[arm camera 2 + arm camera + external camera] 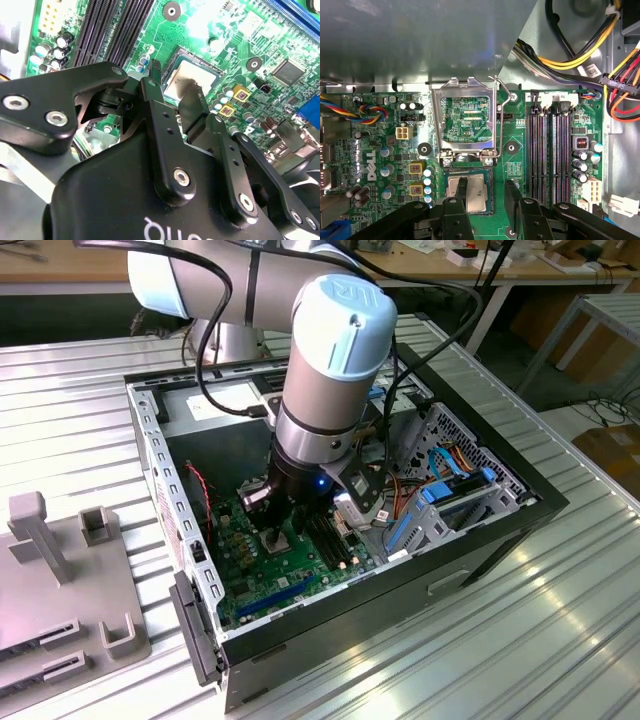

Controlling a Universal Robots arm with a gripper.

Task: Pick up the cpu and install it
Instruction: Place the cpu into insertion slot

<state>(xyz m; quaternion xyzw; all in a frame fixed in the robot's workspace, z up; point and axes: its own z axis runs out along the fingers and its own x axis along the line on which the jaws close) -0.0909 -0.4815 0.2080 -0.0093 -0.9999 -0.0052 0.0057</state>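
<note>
Robot gripper [487, 194], its black fingers [461, 187] spread apart, hangs just above the cpu [477, 192], which lies flat in its socket on the green motherboard [375, 145] inside an open computer case [470, 555], beside the raised hinged metal frame [465, 120]. One finger covers part of the chip in both wrist views, so contact cannot be judged. In the exterior view the arm's wrist [335, 350] hides much of the board.
</note>
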